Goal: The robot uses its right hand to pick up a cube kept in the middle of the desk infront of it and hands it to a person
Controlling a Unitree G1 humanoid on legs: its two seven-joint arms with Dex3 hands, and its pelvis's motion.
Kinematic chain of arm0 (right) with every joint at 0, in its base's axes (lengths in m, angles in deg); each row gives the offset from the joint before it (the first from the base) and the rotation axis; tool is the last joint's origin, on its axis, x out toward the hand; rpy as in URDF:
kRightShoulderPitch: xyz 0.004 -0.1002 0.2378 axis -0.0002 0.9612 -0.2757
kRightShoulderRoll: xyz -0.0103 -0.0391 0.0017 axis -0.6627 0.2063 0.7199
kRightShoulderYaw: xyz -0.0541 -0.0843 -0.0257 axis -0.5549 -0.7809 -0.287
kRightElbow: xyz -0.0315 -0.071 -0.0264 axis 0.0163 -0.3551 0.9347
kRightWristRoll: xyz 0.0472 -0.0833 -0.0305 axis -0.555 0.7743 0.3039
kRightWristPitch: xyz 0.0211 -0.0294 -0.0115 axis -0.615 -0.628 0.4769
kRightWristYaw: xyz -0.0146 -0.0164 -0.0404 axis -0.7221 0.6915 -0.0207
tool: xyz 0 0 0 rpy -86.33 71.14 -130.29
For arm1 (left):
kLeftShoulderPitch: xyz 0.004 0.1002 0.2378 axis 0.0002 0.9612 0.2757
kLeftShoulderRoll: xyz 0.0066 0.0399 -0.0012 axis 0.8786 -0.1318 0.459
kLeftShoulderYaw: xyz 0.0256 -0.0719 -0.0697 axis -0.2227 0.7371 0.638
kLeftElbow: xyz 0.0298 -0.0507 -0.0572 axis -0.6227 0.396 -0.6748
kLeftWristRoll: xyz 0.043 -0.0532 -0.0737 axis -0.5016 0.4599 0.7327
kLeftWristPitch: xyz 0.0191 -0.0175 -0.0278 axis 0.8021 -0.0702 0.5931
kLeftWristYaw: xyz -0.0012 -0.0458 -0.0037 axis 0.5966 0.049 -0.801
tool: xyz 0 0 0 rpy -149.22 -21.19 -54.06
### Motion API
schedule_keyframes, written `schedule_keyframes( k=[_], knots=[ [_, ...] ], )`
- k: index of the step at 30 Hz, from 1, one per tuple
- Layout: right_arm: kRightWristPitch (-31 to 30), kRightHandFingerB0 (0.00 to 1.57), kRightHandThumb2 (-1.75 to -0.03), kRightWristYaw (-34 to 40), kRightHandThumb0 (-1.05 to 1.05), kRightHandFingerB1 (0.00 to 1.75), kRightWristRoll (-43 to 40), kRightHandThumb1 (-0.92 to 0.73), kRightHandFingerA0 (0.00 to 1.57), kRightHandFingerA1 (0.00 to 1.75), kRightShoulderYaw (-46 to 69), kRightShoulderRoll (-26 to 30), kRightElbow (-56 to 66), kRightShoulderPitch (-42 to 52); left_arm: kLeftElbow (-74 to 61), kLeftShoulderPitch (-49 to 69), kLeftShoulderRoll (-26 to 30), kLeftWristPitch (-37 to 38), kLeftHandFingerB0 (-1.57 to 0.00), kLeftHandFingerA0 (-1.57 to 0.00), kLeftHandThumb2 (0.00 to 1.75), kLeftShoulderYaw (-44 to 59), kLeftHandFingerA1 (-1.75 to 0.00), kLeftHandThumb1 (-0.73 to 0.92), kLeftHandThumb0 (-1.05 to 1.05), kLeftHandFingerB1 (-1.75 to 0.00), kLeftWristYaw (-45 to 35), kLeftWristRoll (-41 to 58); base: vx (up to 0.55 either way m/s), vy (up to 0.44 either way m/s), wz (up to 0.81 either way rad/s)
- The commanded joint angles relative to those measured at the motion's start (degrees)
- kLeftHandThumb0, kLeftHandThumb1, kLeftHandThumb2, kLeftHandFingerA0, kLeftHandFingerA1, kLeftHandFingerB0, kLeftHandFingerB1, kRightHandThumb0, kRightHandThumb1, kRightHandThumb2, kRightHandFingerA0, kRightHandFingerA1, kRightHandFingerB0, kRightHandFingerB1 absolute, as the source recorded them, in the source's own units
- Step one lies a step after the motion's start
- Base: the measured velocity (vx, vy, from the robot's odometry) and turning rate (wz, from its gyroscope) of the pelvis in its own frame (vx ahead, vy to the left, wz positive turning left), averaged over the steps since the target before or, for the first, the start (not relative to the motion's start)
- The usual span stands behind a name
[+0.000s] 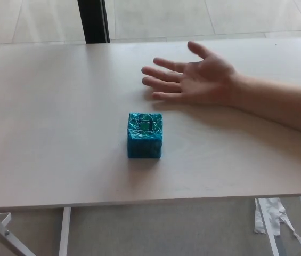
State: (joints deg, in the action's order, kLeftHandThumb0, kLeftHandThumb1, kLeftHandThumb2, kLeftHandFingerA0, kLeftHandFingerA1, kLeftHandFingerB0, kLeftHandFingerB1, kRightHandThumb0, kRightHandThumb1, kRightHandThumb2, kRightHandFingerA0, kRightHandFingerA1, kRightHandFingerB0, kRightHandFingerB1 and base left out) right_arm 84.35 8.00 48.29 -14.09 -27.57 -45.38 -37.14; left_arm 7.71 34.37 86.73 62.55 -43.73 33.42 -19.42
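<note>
A blue-green cube point(145, 135) wrapped in shiny film sits on the pale wooden desk point(43, 133), near its middle. A person's hand point(193, 80) lies palm up on the desk just beyond and to the right of the cube, fingers spread and pointing to picture left. The person's bare forearm point(278, 104) reaches in from the right edge. Neither of my hands shows in the head view.
A black post point(92, 20) stands behind the desk's far edge on the tiled floor. Below the near edge are white desk legs point(65, 229) and a crumpled white sheet point(271, 216) on the grey floor.
</note>
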Motion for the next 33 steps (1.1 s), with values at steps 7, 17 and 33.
schedule_keyframes(
  k=[7, 17, 33],
  knots=[
    [-5.2, 0.03, -0.84, 1.91, -0.7, 0.28, -10.97, -0.44, 0.19, 0.6, 15.01, 3.81, 29.14, -0.96, -0.19, -0.44, -0.39, 1.6, -0.33, -0.45, 0.84, 5.23, -0.62, 0.44, -0.64, -0.49, 0.17, 5.36, 0.0, 0.0, 0.0],
    [-8.89, 0.17, -0.58, 1.9, -0.88, 0.51, -9.94, -0.58, 0.25, 0.71, 14.82, 3.1, 63.29, -5.16, -0.66, -1.56, -1.67, 2.65, -0.43, -0.55, 0.86, 10.58, -0.67, 0.45, -0.65, -0.52, 1.48, 8.31, 0.0, 0.0, 0.0],
    [-21.59, 0.09, -0.86, -5.72, -0.76, 0.36, 0.37, -0.47, 0.03, 0.42, -17.0, -3.74, 77.51, -43.31, 0.0, -1.18, -2.09, 1.03, -0.5, -0.59, 0.58, 10.62, -0.59, 0.56, -0.61, -0.39, 0.59, 6.9, 0.0, 0.0, 0.0]
  ],
)
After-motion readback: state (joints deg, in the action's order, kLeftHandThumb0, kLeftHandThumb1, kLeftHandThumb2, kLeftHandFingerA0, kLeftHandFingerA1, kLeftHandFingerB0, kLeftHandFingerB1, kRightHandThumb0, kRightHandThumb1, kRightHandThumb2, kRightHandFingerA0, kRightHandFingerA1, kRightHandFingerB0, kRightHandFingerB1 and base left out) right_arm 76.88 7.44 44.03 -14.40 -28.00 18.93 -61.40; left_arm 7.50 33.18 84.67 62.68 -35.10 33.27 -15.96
